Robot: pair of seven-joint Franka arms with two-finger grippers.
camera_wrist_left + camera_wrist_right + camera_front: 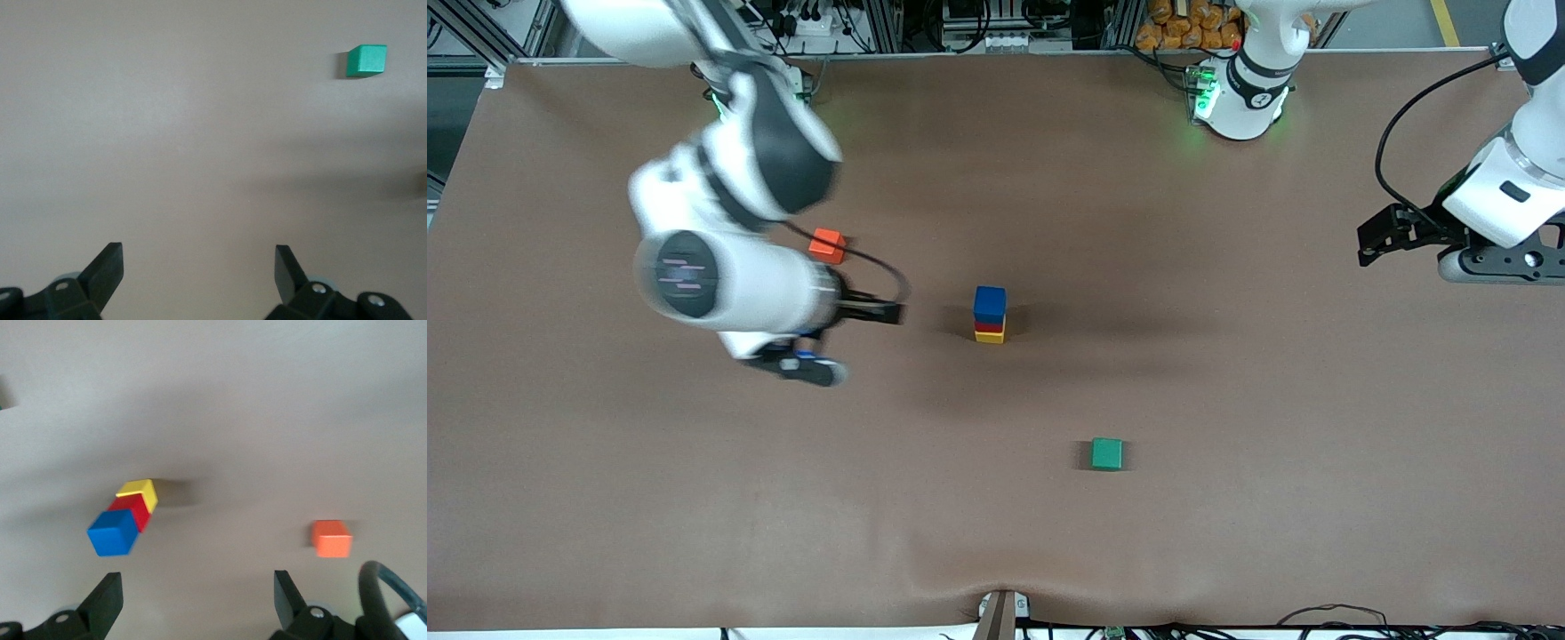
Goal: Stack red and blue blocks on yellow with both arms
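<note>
Three small matte cubes stacked in a tower near the table's middle, yellow cube (989, 337) at the bottom, crimson red cube (989, 326) on it, deep blue cube (990, 304) on top, upright, edges roughly aligned

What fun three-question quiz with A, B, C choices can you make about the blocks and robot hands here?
1. Where is the blue block?
A. on top of the stack
B. beside the green block
C. in a robot hand

2. How many blocks are there altogether?
A. three
B. four
C. five

3. How are the right gripper fingers?
A. shut on a block
B. open and empty
C. shut on nothing

Answers:
1 A: blue sits on the red block, which sits on the yellow block.
2 C: those three plus the green block and the orange block.
3 B: the right wrist view shows bare table between them.
</note>
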